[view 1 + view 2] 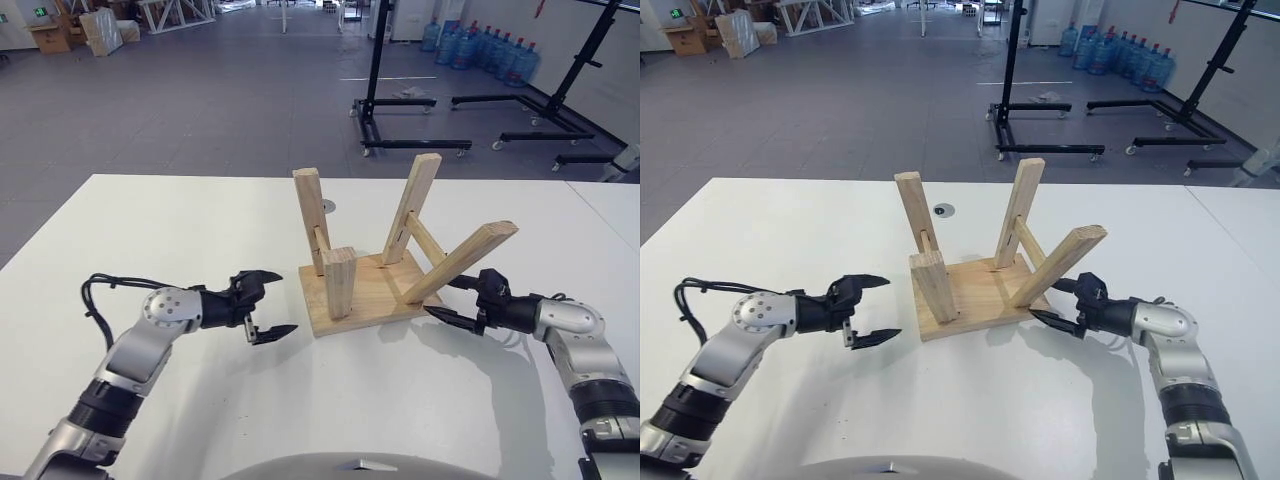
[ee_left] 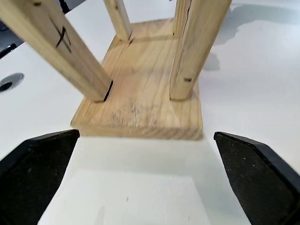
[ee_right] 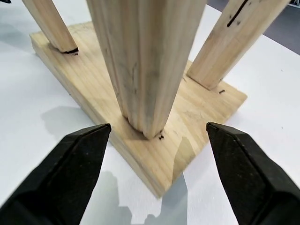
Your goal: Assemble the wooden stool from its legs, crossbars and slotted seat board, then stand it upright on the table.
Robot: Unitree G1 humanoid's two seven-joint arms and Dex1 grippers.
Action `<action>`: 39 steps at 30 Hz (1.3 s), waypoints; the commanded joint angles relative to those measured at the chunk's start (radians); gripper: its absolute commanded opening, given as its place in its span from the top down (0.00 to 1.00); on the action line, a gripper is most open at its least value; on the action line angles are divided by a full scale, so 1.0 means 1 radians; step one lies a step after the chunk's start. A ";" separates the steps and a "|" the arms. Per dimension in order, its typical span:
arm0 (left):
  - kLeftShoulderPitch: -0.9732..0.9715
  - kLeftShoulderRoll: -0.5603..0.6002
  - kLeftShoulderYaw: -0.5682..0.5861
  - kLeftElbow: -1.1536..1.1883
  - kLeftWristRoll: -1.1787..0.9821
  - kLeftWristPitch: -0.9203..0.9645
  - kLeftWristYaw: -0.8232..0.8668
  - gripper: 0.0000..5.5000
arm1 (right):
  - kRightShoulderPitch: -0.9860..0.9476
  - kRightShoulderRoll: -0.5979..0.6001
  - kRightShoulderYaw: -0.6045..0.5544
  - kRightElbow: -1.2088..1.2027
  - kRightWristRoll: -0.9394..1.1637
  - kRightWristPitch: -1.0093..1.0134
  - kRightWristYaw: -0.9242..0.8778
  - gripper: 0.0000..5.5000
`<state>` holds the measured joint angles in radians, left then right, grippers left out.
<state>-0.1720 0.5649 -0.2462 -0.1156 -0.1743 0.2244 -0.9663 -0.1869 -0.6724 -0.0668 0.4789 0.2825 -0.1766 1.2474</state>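
Observation:
The wooden stool lies upside down in the middle of the white table [image 1: 150, 220], its seat board [image 1: 365, 295] flat on the surface. Several legs point up and splay outward: one at the front [image 1: 338, 282], two behind [image 1: 310, 215] [image 1: 412, 207], and one leaning far right [image 1: 462, 262]. A crossbar [image 1: 425, 240] joins the right pair. My left gripper [image 1: 263, 305] stands open just left of the board, not touching it. My right gripper [image 1: 462, 300] is open at the board's right corner, fingers on either side of the leaning leg's base [image 3: 140, 117].
A small round grommet [image 1: 328, 207] sits in the table behind the stool. Black metal stands on wheels [image 1: 410, 140] and blue water jugs [image 1: 480, 45] are on the floor beyond the table's far edge. A second table edge [image 1: 610, 200] lies at the right.

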 commanded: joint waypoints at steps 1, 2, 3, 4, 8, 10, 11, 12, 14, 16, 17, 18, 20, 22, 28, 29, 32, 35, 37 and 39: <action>-0.056 -0.069 -0.044 0.044 0.012 0.006 0.022 0.04 | -0.026 0.033 0.031 -0.024 0.031 0.009 0.058 0.31; -0.067 -0.088 -0.051 0.061 0.010 0.008 0.024 0.04 | -0.029 0.040 0.037 -0.029 0.036 0.014 0.068 0.31; -0.076 -0.101 -0.055 0.075 0.009 0.007 0.025 0.04 | -0.031 0.044 0.041 -0.031 0.038 0.016 0.073 0.31; -0.082 -0.113 -0.056 0.086 0.006 0.006 0.026 0.04 | -0.031 0.047 0.043 -0.032 0.038 0.017 0.077 0.35; -0.087 -0.138 -0.057 0.123 0.003 0.000 0.029 0.04 | -0.015 0.055 0.045 -0.064 0.053 0.031 0.089 0.49; -0.090 -0.138 -0.048 0.143 0.005 -0.011 0.030 0.04 | -0.008 0.061 0.044 -0.078 0.055 0.032 0.088 0.55; -0.094 -0.139 -0.044 0.152 0.005 -0.016 0.029 0.04 | -0.004 0.062 0.044 -0.082 0.055 0.030 0.086 0.59; -0.100 -0.141 -0.039 0.164 0.002 -0.021 0.028 0.04 | -0.003 0.063 0.045 -0.085 0.056 0.029 0.086 0.62; -0.121 -0.153 -0.023 0.203 -0.016 -0.038 0.018 0.09 | 0.000 0.068 0.046 -0.093 0.063 0.032 0.087 0.68; -0.139 -0.160 -0.015 0.236 -0.030 -0.057 -0.004 0.14 | 0.003 0.075 0.049 -0.103 0.068 0.036 0.092 0.72; -0.145 -0.160 -0.014 0.247 -0.037 -0.065 -0.022 0.17 | 0.006 0.078 0.052 -0.109 0.070 0.038 0.096 0.74; -0.150 -0.159 -0.014 0.255 -0.042 -0.071 -0.039 0.19 | 0.008 0.080 0.055 -0.114 0.070 0.039 0.099 0.76; -0.156 -0.152 -0.018 0.264 -0.056 -0.080 -0.083 0.24 | 0.009 0.085 0.063 -0.119 0.071 0.040 0.105 0.80; -0.142 -0.133 -0.029 0.240 -0.095 -0.063 -0.167 0.31 | 0.013 0.087 0.071 -0.133 0.080 0.050 0.116 0.80; -0.105 -0.058 -0.018 0.159 -0.227 0.048 -0.347 0.44 | 0.009 0.080 0.074 -0.196 0.132 0.131 0.180 0.80; -0.102 -0.047 -0.012 0.148 -0.250 0.073 -0.367 0.47 | 0.013 0.074 0.074 -0.229 0.160 0.176 0.200 0.80; -0.083 -0.024 0.008 0.096 -0.334 0.170 -0.401 0.55 | 0.012 0.048 0.068 -0.328 0.251 0.344 0.237 0.80; -0.065 0.019 0.067 0.003 -0.515 0.392 -0.411 0.62 | 0.002 -0.029 0.066 -0.440 0.378 0.649 0.257 0.80; -0.053 0.056 0.116 -0.051 -0.644 0.543 -0.405 0.66 | -0.017 -0.093 0.085 -0.494 0.461 0.864 0.280 0.80; -0.045 0.075 0.196 -0.075 -0.785 0.688 -0.358 0.71 | -0.059 -0.146 0.112 -0.520 0.528 1.066 0.289 0.81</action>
<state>-0.2184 0.6090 -0.1270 -0.1444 -0.8286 0.7942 -1.3528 -0.1820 -0.7578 0.0314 -0.0072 0.7499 0.7271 1.5421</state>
